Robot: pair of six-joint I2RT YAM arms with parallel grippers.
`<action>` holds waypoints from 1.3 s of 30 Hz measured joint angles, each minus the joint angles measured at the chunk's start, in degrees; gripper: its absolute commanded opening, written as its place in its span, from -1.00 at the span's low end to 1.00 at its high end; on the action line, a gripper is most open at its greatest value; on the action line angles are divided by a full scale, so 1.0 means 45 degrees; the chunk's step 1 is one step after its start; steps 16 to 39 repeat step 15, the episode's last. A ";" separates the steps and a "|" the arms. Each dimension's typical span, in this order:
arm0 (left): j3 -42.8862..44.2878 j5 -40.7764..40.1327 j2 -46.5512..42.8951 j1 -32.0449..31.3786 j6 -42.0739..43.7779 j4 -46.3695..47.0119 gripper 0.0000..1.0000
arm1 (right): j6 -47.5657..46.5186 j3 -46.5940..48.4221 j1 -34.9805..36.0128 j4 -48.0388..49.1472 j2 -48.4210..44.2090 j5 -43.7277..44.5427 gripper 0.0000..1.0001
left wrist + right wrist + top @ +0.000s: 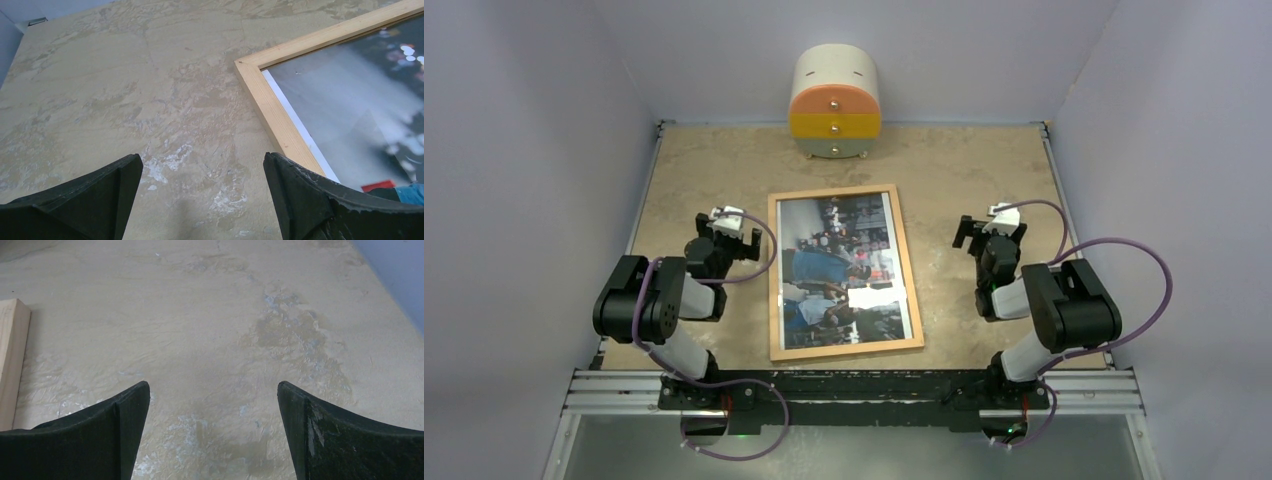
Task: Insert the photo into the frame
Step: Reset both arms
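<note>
Showing mottled beige stone-look tabletop (984,170) carrying thin rectangular light-wood frame (774,280), glossy blue-white people photo (844,270) lying inside. Flanking frame with folded arms, left gripper (202,165) and right gripper (213,390) pointing forward over tabletop, jaws gaping, gripping nothing.

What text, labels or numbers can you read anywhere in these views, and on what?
No text is readable in any view.
The photo: blurred figures and bright patches; any lettering is too small to read.
The frame: bare wood, no marks.
The drawer cabinet: no label visible.
</note>
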 measured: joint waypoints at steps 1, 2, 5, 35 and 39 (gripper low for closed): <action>0.0000 -0.0005 0.0000 0.0000 0.0000 0.0000 1.00 | 0.0005 0.0000 -0.0034 -0.0019 0.0000 -0.0117 0.98; 0.0000 -0.0010 0.0000 0.0000 0.0000 0.0005 1.00 | 0.0000 0.0005 -0.0039 -0.0039 0.0000 -0.0155 0.98; 0.0000 -0.0010 0.0000 0.0000 0.0000 0.0000 1.00 | -0.0010 0.0000 -0.0039 0.0010 0.0000 -0.0243 0.98; 0.0058 -0.0015 0.0000 0.0000 0.0000 -0.0063 1.00 | -0.0010 0.0000 -0.0039 0.0015 0.0000 -0.0447 0.98; 0.0058 -0.0015 0.0000 0.0000 0.0000 -0.0063 1.00 | -0.0010 0.0000 -0.0039 0.0015 0.0000 -0.0447 0.98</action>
